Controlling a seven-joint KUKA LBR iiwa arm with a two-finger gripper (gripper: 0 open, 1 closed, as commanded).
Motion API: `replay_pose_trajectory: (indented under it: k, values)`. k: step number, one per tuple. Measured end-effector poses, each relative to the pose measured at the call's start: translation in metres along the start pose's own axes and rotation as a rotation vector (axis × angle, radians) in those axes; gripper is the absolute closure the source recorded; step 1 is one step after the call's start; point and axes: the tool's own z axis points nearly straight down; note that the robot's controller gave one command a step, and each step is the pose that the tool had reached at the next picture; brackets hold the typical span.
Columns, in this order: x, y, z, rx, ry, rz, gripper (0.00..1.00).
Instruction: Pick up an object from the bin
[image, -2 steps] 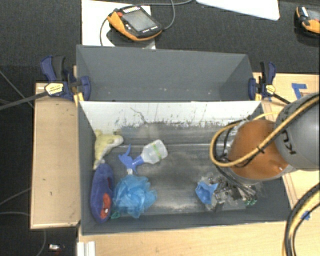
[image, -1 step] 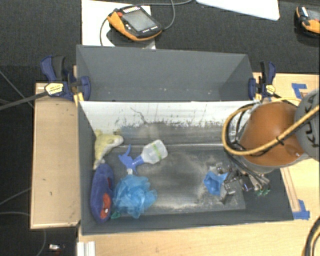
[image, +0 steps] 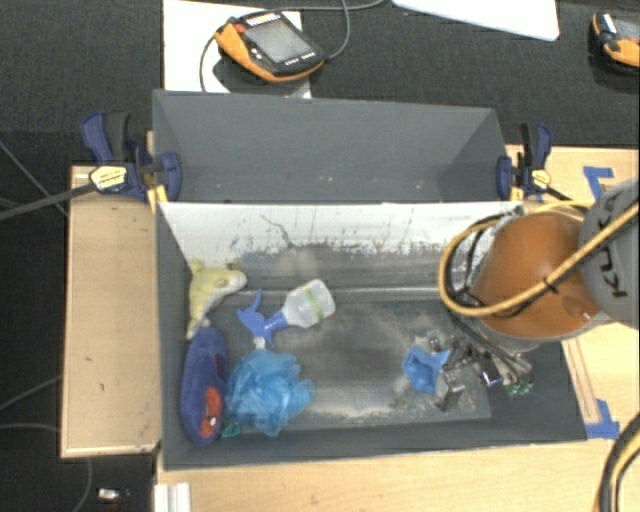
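My gripper (image: 447, 385) is low in the bin's right front part, under the orange cover. A small blue block-like thing (image: 422, 368) lies right against its fingers on their left side; I cannot tell whether the fingers are round it. Farther left lies a clear spray bottle with a blue trigger head (image: 293, 309).
Along the bin's left side lie a pale yellow soft toy (image: 211, 287), a dark blue pouch with a red spot (image: 203, 384) and a light blue mesh sponge (image: 267, 390). The arm and its cables come in from the right over the bin's rim.
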Motion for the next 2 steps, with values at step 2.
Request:
replay_pose_trajectory:
  k: [2]
  values:
    - [-0.001,0.000,-0.074,-0.002,0.004,0.002,1.00]
